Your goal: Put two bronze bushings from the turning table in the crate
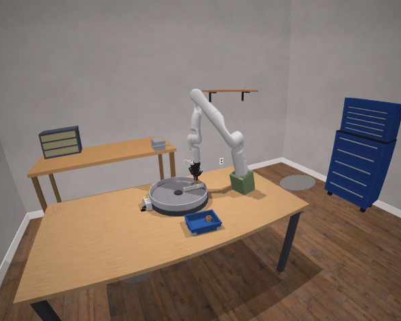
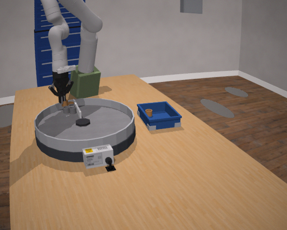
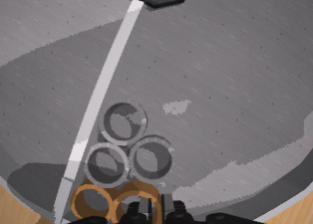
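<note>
One bronze bushing (image 2: 148, 112) stands upright in the blue crate (image 2: 174, 114).

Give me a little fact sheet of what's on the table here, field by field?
Arm: reaches down over the far rim of the turntable
Gripper: fingers shut on a bronze bushing
Beside it: a second bronze bushing
Grey bushings: three, clustered next to the bronze pair, along the white bar
Crate: blue, beside the turntable, one bronze bushing inside
Still to go: one more bronze bushing into the crate
Control box: at the turntable's near side
</note>
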You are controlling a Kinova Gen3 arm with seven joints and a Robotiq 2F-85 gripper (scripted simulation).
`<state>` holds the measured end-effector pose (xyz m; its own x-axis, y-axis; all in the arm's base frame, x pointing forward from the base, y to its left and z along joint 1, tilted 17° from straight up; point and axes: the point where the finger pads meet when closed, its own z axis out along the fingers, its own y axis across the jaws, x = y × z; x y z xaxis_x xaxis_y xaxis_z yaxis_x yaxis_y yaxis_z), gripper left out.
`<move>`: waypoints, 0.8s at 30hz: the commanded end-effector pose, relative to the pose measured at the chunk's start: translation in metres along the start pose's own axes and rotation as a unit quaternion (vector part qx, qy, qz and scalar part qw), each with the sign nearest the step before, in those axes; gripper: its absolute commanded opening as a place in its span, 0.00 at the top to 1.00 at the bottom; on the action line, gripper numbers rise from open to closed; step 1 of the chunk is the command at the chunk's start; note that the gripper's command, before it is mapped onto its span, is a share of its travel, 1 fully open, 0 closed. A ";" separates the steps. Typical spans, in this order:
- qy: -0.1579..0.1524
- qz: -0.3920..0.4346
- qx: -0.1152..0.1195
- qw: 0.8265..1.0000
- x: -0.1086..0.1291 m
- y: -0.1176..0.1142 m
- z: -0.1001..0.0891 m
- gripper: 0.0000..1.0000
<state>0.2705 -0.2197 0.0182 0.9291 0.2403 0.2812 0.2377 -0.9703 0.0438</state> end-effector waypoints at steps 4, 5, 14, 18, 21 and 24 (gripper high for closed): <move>0.000 0.000 -0.001 1.000 0.000 0.001 -0.001 1.00; 0.000 0.000 -0.001 1.000 0.000 0.001 -0.001 1.00; 0.000 0.000 -0.001 1.000 0.000 0.001 -0.008 1.00; 0.000 0.000 -0.001 1.000 0.000 0.001 -0.008 1.00; 0.000 0.000 -0.001 1.000 0.000 0.001 -0.008 1.00; 0.000 0.000 -0.001 1.000 0.000 0.001 -0.011 1.00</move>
<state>0.2680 -0.2194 0.0263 0.9291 0.2401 0.2813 0.2379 -0.9704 0.0426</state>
